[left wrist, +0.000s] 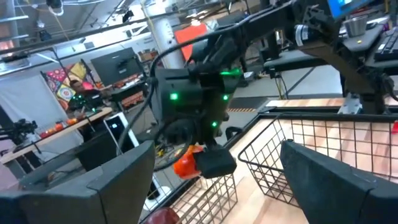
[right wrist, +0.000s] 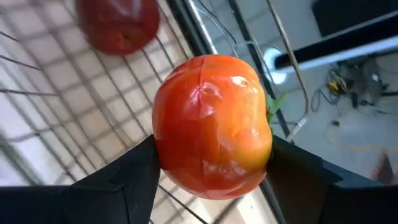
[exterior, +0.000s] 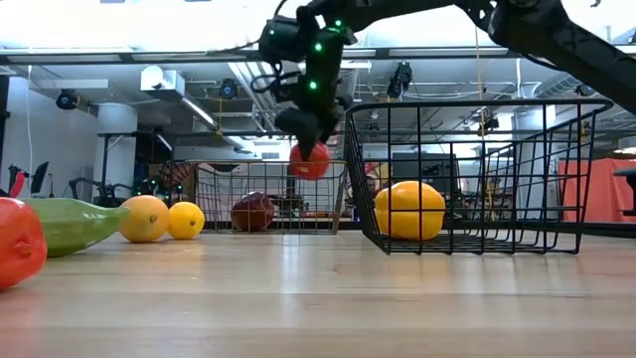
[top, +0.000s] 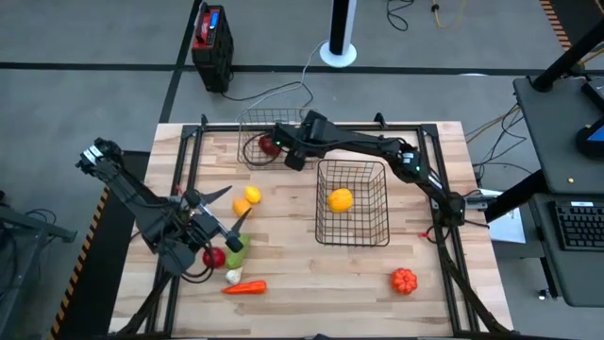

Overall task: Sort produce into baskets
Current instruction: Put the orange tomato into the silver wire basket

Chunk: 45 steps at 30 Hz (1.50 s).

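Right pincer (right wrist: 208,163) is clamped on a red tomato (right wrist: 211,124), far basket (top: 257,127) just below it. Let go low so it won't bounce; left pincer (top: 229,208) idles spread wide

Two baskets (top: 352,201) (top: 272,137) are sitting on the table, and ten produce pieces: two inside baskets, one gripped, seven loose.

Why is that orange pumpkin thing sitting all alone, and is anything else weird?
The small orange pumpkin sits by itself near the table's front right, far from the other loose produce on the left. That looks like unsorted scatter, not damage. Both baskets stand upright, nothing spilled. The right claw holds a red tomato over the far basket.
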Available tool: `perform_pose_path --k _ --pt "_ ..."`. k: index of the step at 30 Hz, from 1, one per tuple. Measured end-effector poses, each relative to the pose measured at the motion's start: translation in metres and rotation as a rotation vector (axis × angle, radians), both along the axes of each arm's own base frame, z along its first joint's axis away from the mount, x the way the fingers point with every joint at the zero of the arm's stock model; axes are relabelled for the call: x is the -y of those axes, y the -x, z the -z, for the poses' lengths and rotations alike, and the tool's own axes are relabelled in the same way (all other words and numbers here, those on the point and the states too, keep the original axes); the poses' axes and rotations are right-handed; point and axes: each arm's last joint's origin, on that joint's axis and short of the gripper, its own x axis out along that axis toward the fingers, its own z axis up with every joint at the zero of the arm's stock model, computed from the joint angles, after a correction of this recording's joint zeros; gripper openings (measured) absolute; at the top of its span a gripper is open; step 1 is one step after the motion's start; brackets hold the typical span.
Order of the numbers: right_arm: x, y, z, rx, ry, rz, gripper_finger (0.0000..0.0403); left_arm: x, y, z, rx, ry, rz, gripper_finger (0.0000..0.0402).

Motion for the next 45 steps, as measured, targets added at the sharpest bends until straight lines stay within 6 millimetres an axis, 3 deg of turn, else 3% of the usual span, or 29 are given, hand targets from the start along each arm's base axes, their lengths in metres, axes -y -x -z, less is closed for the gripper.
perform_pose_path --k 11,24,38,45 --pt "0.006 0.003 0.007 -0.017 -0.011 0.032 0.0249 -0.006 0.01 -0.004 -0.027 -0.028 0.013 0.0327" --pt "0.003 0.003 0.033 -0.032 -0.095 0.034 0.0249 -0.006 0.01 -0.002 -0.039 -0.04 0.014 0.0327" --pt "0.004 0.0 0.033 -0.04 -0.083 -0.023 0.0249 -0.006 0.01 0.0 -0.04 -0.041 0.014 0.0327" --pt "0.004 0.0 0.033 -0.052 -0.079 -0.038 0.0285 -0.006 0.01 0.001 -0.038 -0.039 0.014 0.0327"
